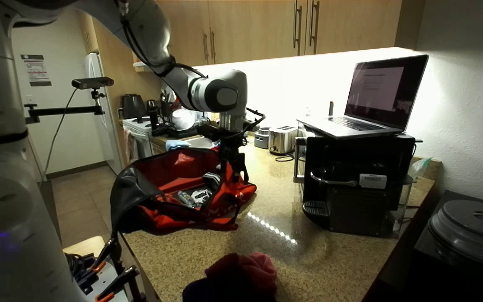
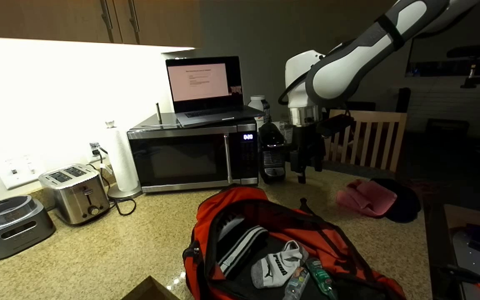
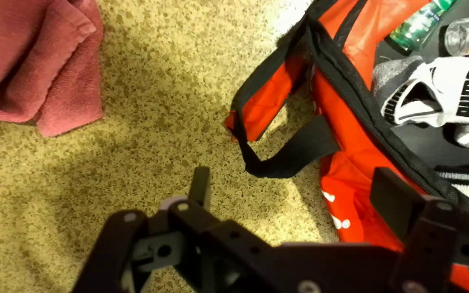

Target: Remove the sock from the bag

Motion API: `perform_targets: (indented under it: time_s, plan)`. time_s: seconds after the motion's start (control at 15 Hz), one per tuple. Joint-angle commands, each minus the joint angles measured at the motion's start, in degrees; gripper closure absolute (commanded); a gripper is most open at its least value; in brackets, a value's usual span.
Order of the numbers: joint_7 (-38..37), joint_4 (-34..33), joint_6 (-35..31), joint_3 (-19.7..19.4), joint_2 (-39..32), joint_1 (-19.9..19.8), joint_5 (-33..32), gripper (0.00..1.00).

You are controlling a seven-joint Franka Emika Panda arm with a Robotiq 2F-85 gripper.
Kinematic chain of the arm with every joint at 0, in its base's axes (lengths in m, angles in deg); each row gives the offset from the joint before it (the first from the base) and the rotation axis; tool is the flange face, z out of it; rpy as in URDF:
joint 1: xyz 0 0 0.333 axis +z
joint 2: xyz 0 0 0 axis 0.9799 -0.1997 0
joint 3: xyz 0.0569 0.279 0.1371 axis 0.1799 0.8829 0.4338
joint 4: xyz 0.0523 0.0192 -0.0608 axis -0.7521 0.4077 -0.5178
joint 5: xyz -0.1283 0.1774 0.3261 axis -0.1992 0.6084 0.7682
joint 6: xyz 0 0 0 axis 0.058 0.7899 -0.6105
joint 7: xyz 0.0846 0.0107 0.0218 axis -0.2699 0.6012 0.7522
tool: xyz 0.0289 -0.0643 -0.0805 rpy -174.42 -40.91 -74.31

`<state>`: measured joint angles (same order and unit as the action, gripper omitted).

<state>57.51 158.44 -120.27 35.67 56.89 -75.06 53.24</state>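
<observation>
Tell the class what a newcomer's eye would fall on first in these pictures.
Probably the open red bag on the speckled counter, with a grey-and-white PUMA sock inside. Next, perhaps, the lit laptop on top of the microwave. The open gripper hangs by the bag's edge, holding nothing.

Wooden cabinets (image 1: 250,29) above bright wall (image 1: 296,88)

"PUMA" on the sock (image 2: 278,266)
</observation>
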Motion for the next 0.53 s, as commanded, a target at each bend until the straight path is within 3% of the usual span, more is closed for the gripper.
perform_targets:
  time_s: [0.0,0.47]
  plan:
    - [-5.5,-0.3,0.5,0.7,0.6,1.3,-1.4,0.00]
    - [-5.8,1.3,2.6,2.6,2.4,2.9,-0.1,0.00]
